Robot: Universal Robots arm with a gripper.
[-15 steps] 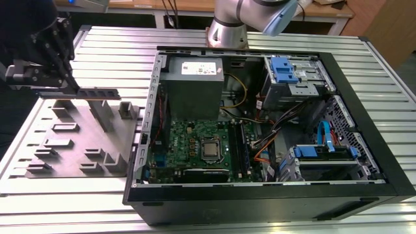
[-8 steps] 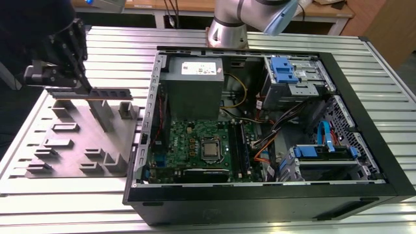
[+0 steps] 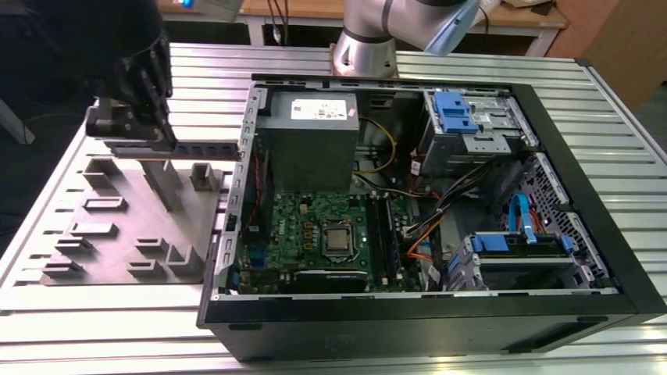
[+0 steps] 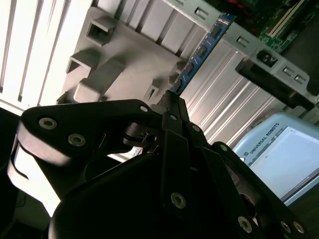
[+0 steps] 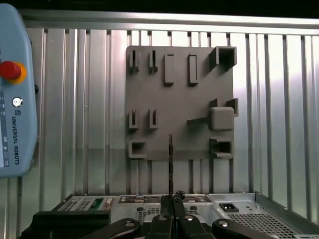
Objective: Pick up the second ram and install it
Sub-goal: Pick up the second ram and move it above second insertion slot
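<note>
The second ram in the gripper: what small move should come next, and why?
The gripper is shut on the second ram, held level above the grey tray beside the open case; the motherboard lies inside. So probably carry it towards the exterior view's right, over the case wall.

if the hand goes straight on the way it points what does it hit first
Probably the grey tray, met first by the memory stick that the hand grips; depth is unclear.

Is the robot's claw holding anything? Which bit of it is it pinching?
Yes. The gripper is shut on the second ram, the thin memory stick. It pinches one end, and the rest of the stick pokes out past the fingertips.
</note>
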